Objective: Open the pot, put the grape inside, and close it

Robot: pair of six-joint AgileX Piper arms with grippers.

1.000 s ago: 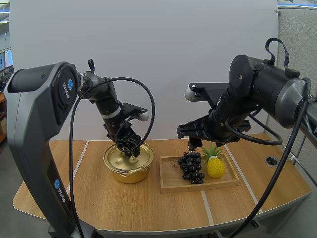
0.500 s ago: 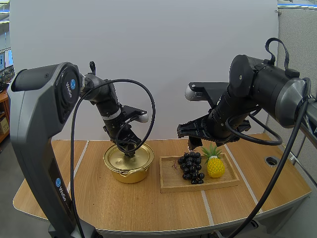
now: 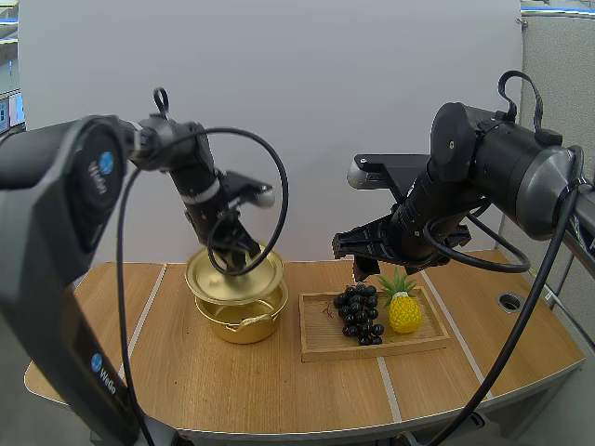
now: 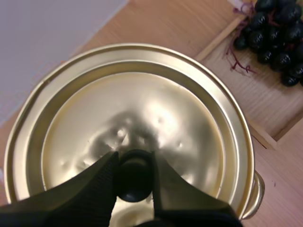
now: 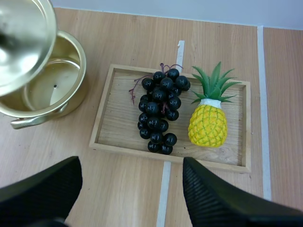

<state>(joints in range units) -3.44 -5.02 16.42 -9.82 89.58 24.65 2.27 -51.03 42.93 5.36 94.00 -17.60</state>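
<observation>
High view has the gold pot [image 3: 244, 321] sitting open on the surface [image 3: 279, 390], with its lid [image 3: 232, 276] hanging just above it, shifted a bit to the left. Left jaws are clamped on the lid's black knob [image 4: 135, 175], one finger on each side. The grape bunch [image 3: 359, 314] lies in the wooden tray [image 3: 321, 339] just right of the pot, next to a yellow toy pineapple [image 3: 404, 311]. Right jaws are spread wide, gripping nothing, hovering up above the tray.
</observation>
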